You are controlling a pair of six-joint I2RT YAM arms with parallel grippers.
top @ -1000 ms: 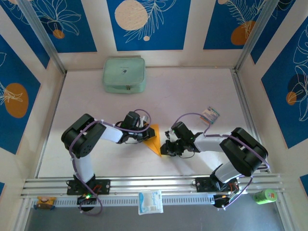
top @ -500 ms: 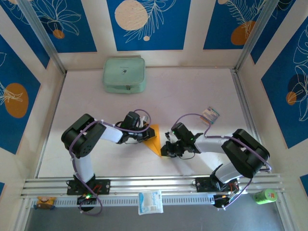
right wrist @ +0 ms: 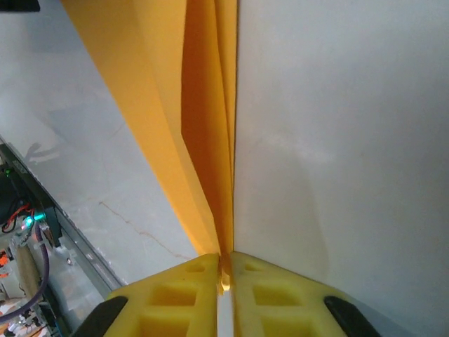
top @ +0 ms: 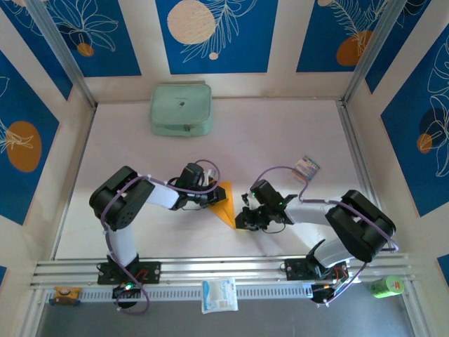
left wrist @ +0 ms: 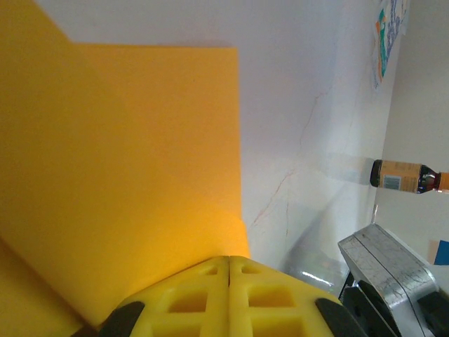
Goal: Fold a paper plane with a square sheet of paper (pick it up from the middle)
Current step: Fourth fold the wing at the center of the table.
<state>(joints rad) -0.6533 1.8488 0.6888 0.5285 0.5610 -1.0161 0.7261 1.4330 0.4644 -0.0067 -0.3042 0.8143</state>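
The square sheet of paper is now an orange-yellow pointed paper plane [top: 223, 203], lying on the table between my two grippers with its tip toward the near edge. My left gripper [top: 210, 200] is at its left edge. In the left wrist view the fingers [left wrist: 229, 261] are shut tight and rest against the flat paper [left wrist: 126, 175], with nothing showing between them. My right gripper [top: 240, 219] is at the pointed end. In the right wrist view its jaws [right wrist: 224, 263] are slightly open around the paper's folded layers [right wrist: 203, 140], which run away from the fingers as a narrow crease.
A pale green zipped pouch [top: 181, 109] lies at the back left. A small striped card [top: 306, 167] is on the right of the table. On the front rail lie a white-and-blue packet [top: 219, 295] and a green can [top: 384, 286]. A brown bottle [left wrist: 407, 175] stands beyond the table.
The right arm's elbow has drifted slightly to the right. The paper and the left arm have stayed where they were.
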